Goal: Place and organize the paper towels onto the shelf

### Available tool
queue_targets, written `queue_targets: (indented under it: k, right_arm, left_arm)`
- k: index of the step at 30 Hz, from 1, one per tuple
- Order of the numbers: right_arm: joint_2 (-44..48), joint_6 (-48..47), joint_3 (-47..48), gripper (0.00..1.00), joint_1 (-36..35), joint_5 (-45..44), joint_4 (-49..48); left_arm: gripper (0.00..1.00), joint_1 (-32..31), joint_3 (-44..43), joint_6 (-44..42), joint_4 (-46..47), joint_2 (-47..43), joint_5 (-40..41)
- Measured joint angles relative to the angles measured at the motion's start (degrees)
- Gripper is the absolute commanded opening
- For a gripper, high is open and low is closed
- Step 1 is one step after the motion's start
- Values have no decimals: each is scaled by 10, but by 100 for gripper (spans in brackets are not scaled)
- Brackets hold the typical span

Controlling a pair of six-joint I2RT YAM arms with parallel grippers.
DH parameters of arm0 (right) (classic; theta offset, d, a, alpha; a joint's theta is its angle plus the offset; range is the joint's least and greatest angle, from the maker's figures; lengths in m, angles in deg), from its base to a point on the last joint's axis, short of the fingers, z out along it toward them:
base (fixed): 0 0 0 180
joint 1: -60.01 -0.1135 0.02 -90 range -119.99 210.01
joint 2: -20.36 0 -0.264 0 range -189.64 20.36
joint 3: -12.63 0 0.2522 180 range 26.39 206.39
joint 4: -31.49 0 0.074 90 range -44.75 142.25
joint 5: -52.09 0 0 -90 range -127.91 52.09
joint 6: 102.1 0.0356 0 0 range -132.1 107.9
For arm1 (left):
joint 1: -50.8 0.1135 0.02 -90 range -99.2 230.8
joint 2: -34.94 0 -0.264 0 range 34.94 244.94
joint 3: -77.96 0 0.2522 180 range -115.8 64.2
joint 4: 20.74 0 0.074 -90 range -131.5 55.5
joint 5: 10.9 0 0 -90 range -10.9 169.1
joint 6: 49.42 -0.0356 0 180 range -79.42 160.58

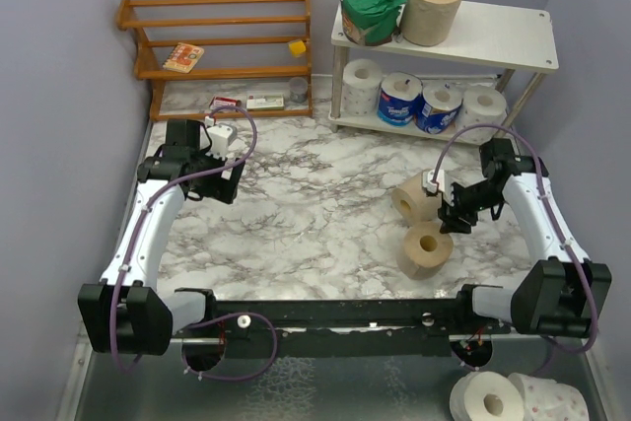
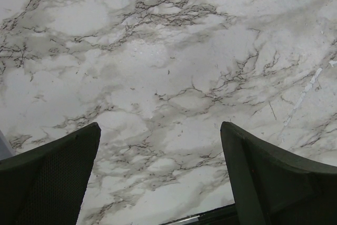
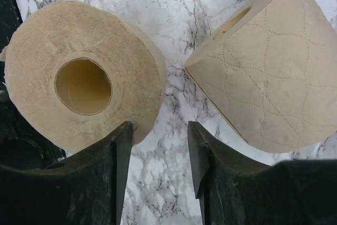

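The white shelf (image 1: 513, 36) stands at the back right. Its top board holds a green-wrapped pack (image 1: 374, 5) and a tan roll (image 1: 434, 7). Its lower tier holds a white roll (image 1: 362, 86), two blue-wrapped rolls (image 1: 399, 98) and another white roll (image 1: 483, 105). Two tan rolls lie on the table, one on its side (image 1: 414, 196) (image 3: 268, 72) and one hole-up (image 1: 427, 248) (image 3: 79, 72). My right gripper (image 1: 455, 216) (image 3: 160, 130) is open and empty, hanging over the gap between them, its left fingertip at the hole-up roll's edge. My left gripper (image 1: 217, 186) (image 2: 160, 130) is open and empty over bare marble.
An orange-brown slatted rack (image 1: 222, 46) with small items stands at the back left. A white roll (image 1: 485, 399) and a pink-dotted roll (image 1: 547, 401) lie below the table's near right edge. Purple walls close in on the left, back and right.
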Motion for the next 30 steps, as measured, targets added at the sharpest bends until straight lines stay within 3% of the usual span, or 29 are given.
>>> queue_targets:
  k: [9,15,18,23,30]
  right_arm:
    - [-58,8,23,54,-15,-3,3]
    - [-127,8,63,51,-21,-3,33]
    - [-153,8,70,41,-22,-3,45]
    - [-178,8,80,5,-22,-3,71]
    - [-193,10,94,1,-22,-4,80]
  left_arm:
    - [99,4,4,0,0,2,-5]
    - [99,4,5,0,1,9,-11]
    - [99,4,8,0,1,11,-11]
    - [99,5,10,0,1,12,-11]
    - [99,6,11,0,1,20,-11]
